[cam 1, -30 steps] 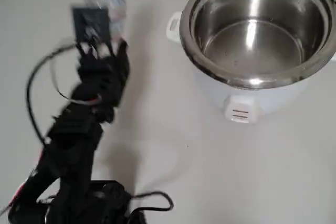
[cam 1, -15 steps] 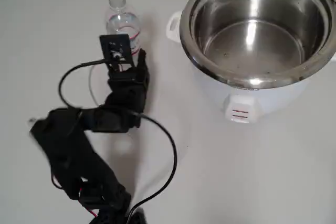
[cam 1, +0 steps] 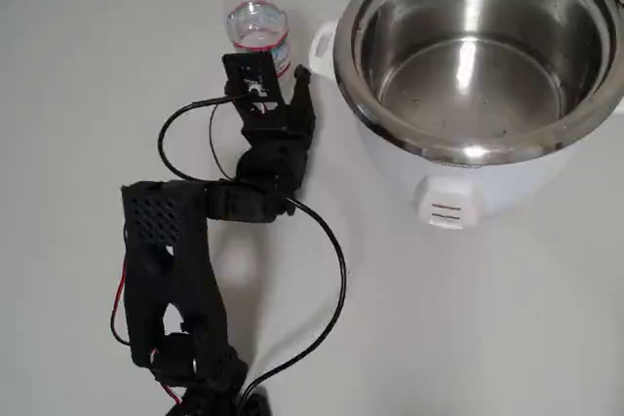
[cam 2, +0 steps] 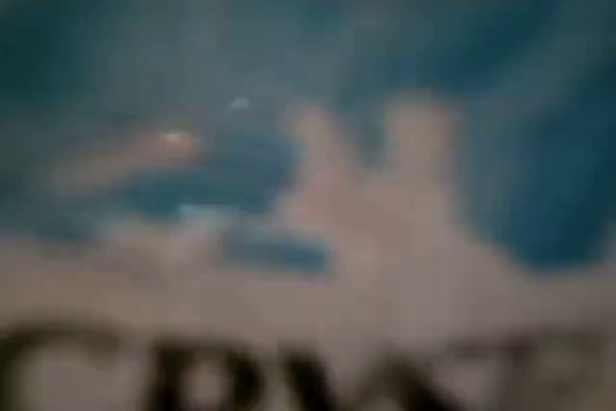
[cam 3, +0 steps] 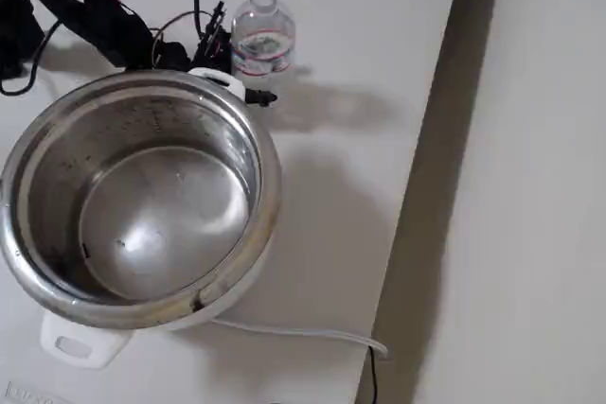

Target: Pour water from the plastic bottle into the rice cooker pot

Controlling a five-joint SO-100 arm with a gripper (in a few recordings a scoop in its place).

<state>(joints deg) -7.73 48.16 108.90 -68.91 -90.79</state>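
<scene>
White table (cam 1: 468,319), arm stretched low, pincer (cam 1: 276,80) open at upright plastic bottle (cam 1: 257,21).

No text is reading clearly; large dark letters on the plastic bottle (cam 1: 258,24) label are showing blurred in the wrist view.

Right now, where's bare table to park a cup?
Free: the table in front of the rice cooker pot, and left of the plastic bottle in the overhead view. Crowded: the narrow gap between bottle and pot, where the hand sits.
</scene>
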